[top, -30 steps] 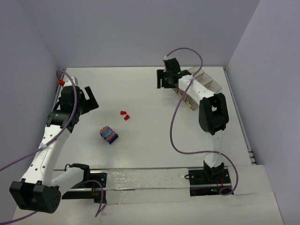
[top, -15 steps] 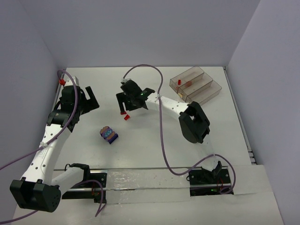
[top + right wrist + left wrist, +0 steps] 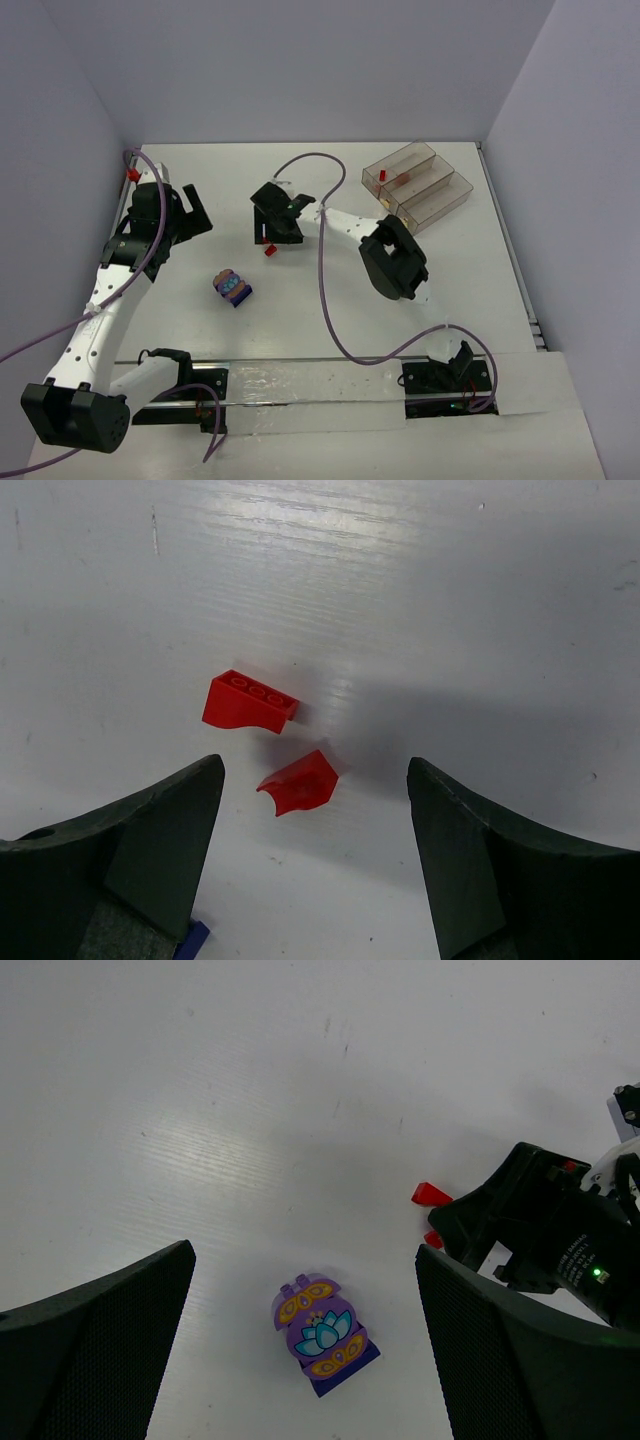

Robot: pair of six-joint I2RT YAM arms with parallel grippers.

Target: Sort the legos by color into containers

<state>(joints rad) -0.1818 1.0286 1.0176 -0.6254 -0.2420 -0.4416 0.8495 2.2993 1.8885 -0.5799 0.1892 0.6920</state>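
Left gripper (image 3: 188, 213): fingers spread wide, holding nothing, above the table's left side.
Purple clump (image 3: 232, 288): on the table, alone, between the arms.
Red bricks (image 3: 250, 702): two, lying just apart.
Right gripper (image 3: 275, 226): spread, poised over both red bricks.
Tray (image 3: 441, 202): far right, red bits inside.

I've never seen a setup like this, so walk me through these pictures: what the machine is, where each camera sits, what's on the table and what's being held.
Two robot arms are bolted at the near edge of the table. The wide picture looks down from above; the other two come from a camera on each wrist. The left claw is open, with a purple brick clump in its view. The right claw is open over two red bricks. A clear three-compartment tray sits far right with small red bits inside. Neither claw holds anything.
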